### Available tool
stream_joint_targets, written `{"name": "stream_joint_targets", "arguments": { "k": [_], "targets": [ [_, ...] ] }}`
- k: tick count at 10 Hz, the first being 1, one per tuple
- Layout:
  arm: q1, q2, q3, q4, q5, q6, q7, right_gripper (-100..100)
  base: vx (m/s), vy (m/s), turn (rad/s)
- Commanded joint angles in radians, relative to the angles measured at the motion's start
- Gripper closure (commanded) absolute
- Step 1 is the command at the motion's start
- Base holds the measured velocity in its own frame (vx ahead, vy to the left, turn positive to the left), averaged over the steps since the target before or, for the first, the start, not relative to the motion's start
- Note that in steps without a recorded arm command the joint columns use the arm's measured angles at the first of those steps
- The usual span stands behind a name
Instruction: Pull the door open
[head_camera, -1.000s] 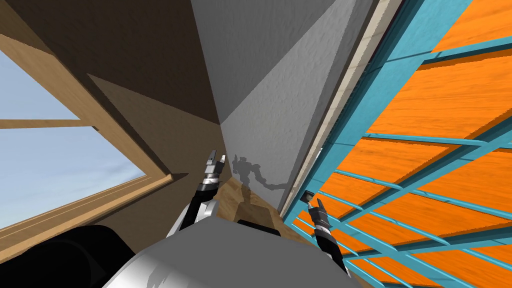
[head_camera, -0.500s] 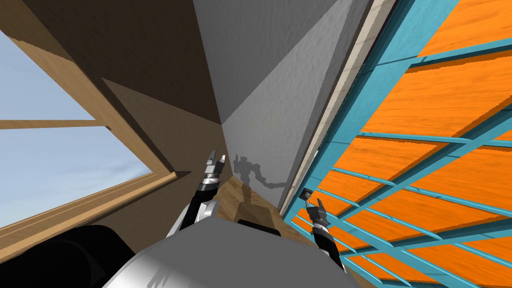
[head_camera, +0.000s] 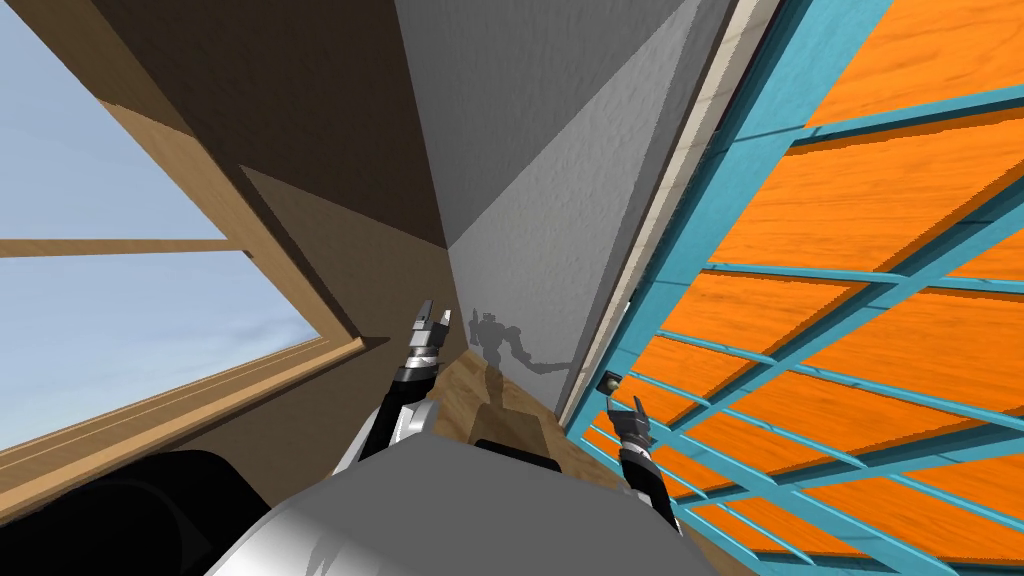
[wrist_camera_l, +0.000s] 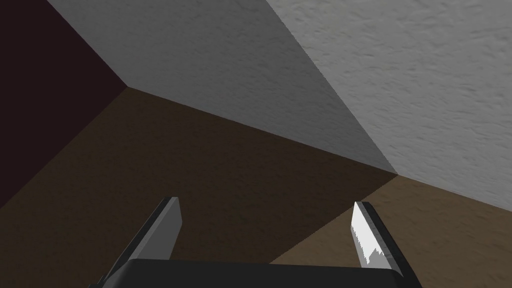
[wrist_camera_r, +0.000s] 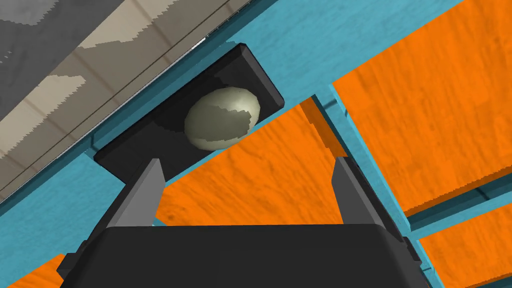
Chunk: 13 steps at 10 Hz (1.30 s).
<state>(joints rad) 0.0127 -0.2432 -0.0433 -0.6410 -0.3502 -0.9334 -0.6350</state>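
Door (head_camera: 850, 220): on my right, running past the picture's edge so its full extent is cut off. Orange panels with a streaked wood grain, set in a teal lattice of rails and bars. A pale beige jamb (head_camera: 690, 150) runs along its near edge, and beyond that a rough-textured grey wall (head_camera: 560, 200).

Knob (wrist_camera_r: 222, 119): smooth, rounded, dull olive-cream, part lit and part in shadow. It sits on a dark rectangular plate (wrist_camera_r: 150, 145) with bevelled edges, fixed to the teal stile close to the jamb. Neck behind the knob is hidden.

Right gripper (wrist_camera_r: 247, 162): thin grey blades spread wide, nothing between them. The knob lies ahead of the tips, not touching, offset toward one blade. From the head camera the knob is a small speck just above this gripper and its shape is hard to make out.

Left gripper (head_camera: 433, 315): raised in front of me near the room's corner, well apart from the door, blades spread, holding nothing.

My shadow (head_camera: 495, 340) falls on the grey wall.
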Motion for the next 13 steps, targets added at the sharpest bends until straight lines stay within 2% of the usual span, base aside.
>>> {"name": "stream_joint_targets", "arguments": {
  "k": [1,4,5,10,11,12,13],
  "targets": [
    [-0.002,0.007,0.008,-0.009,-0.021,0.008,-0.050,-100,-0.051,-0.016,0.028],
    [-0.010,0.018,0.022,-0.016,-0.058,0.016,-0.130,-100,-0.069,-0.013,0.032],
    [-0.010,0.018,0.022,-0.016,-0.058,0.016,-0.135,-100,-0.037,-0.008,0.023],
    [-0.025,0.040,0.050,-0.030,-0.131,0.034,-0.281,-100,-0.065,-0.008,0.038],
    [-0.025,0.040,0.050,-0.030,-0.131,0.034,-0.298,-100,-0.059,-0.012,0.015],
    [-0.028,0.045,0.057,-0.034,-0.148,0.038,-0.332,-100,-0.050,-0.013,0.022],
    [-0.028,0.045,0.057,-0.034,-0.148,0.038,-0.339,-100,-0.042,-0.010,0.020]
  ]
}}
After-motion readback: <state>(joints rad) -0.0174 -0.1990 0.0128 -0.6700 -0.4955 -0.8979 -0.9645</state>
